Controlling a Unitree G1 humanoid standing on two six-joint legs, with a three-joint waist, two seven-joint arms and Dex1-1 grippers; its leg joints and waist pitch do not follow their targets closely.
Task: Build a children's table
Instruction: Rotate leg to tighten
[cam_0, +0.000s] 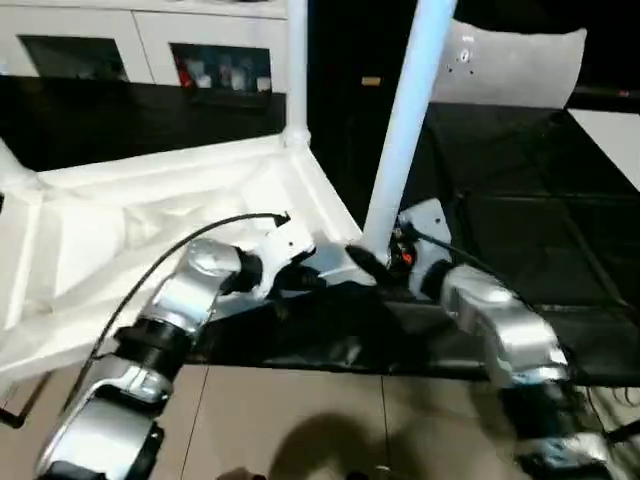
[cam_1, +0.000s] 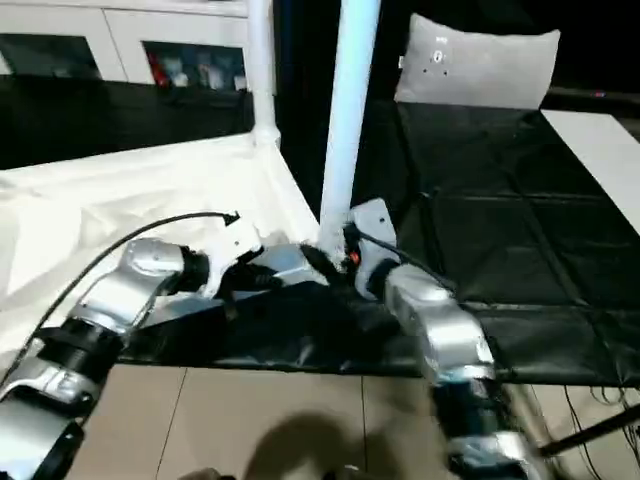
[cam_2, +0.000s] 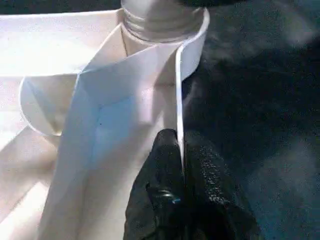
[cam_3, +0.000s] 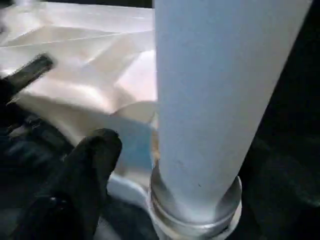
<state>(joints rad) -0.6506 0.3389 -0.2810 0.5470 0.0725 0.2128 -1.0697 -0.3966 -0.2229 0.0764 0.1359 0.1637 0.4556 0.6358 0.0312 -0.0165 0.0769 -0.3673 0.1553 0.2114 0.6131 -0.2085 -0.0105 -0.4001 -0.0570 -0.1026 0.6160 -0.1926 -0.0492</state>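
Silver forearms fill the foreground of the left eye view. The left gripper (cam_0: 300, 268) reaches onto the near edge of the upturned tabletop (cam_0: 120, 240), which lies ribs-up on a black mat (cam_0: 520, 240). The right gripper (cam_0: 375, 262) sits at the base of a leg (cam_0: 408, 110) standing in the near corner socket; a second leg (cam_0: 296, 70) stands in the far corner.

Right eye view: same layout, with a grey-white cushion panel (cam_1: 480, 65) and a white cabinet (cam_1: 120, 45) behind.

Left wrist view: two black fingers (cam_2: 162, 165) are pinched together on the thin upright rim of the tabletop (cam_2: 178, 90), just below the socket (cam_2: 160, 25).

Right wrist view: one black finger (cam_3: 85, 170) stands off to the side of the leg (cam_3: 215, 90), apart from it, so the claw holds nothing; how wide it gapes I cannot tell.
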